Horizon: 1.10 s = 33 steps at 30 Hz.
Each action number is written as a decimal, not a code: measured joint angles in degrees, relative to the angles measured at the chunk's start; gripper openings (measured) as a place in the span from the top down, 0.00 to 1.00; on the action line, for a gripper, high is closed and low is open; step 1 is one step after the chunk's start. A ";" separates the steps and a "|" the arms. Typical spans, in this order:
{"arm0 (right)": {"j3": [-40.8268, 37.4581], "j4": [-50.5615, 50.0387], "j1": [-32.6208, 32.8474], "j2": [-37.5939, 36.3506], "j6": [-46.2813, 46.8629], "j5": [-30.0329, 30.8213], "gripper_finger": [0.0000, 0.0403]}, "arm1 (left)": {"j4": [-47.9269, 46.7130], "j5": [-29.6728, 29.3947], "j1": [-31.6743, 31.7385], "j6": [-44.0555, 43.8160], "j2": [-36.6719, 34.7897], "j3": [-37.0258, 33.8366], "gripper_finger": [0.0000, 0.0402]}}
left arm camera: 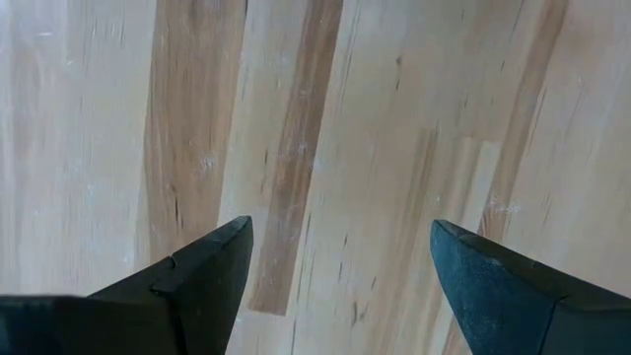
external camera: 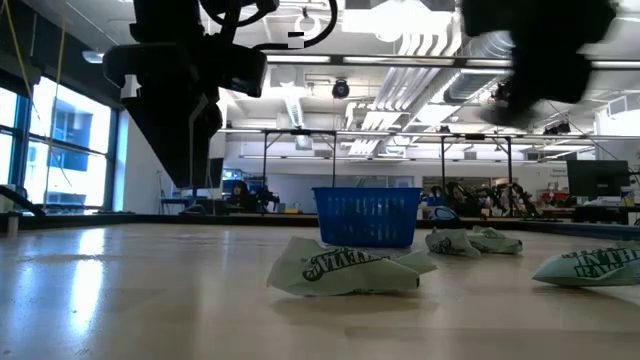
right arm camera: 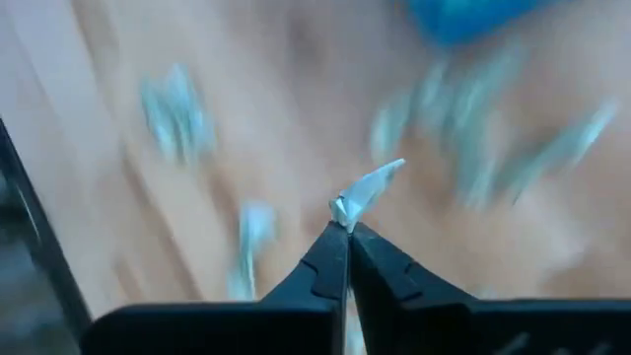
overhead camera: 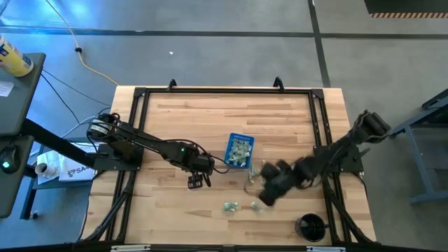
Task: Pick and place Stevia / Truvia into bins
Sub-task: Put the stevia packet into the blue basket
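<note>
Grey concrete floor (overhead camera: 210, 42); ceiling strip lights (external camera: 430, 40); big windows (external camera: 60, 150) on bldg's side

Sachets (overhead camera: 240, 151) in bin (overhead camera: 239, 138); others (overhead camera: 231, 206) nearer front.

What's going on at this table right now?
The right gripper is shut on a pale green sachet, held above the table near the loose sachets still lying on the wood. The blue bin at mid-table already holds several packets. The left gripper hangs open over bare wood on the left arm's side of the bin, holding nothing. A round black cup stands near the table's front edge on the right arm's side.
</note>
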 joint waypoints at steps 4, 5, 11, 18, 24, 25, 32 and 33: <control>1.48 0.78 -10.12 -1.52 -7.81 1.13 0.99 | 1.61 -0.37 -0.02 0.44 -0.02 -0.78 0.14; 1.46 1.71 -12.74 -1.27 -10.44 -0.52 0.99 | 1.95 -0.36 -0.02 0.44 -0.07 -1.37 0.14; 1.42 11.72 -24.15 2.05 -22.38 -8.07 0.92 | 5.20 0.57 -0.01 0.42 -3.20 -7.00 0.14; 1.37 9.93 -28.45 1.15 -23.70 -10.22 0.64 | 10.89 1.95 0.00 0.39 -7.50 -10.94 0.14; 1.40 2.72 -22.52 -2.18 -25.17 -6.35 0.48 | 21.33 10.87 -0.01 0.66 -7.38 -10.99 0.14; 1.40 0.88 -20.71 -2.67 -24.68 -5.17 0.47 | 24.79 13.40 -0.02 1.09 -6.72 -10.94 0.14; 1.36 -8.26 -6.57 -3.80 -12.49 2.95 0.46 | 37.48 17.80 0.00 -0.41 -3.46 -11.04 0.14; 1.28 -8.48 -4.80 -3.61 -10.50 3.61 0.46 | 40.00 17.88 0.00 -1.47 -2.92 -11.01 0.14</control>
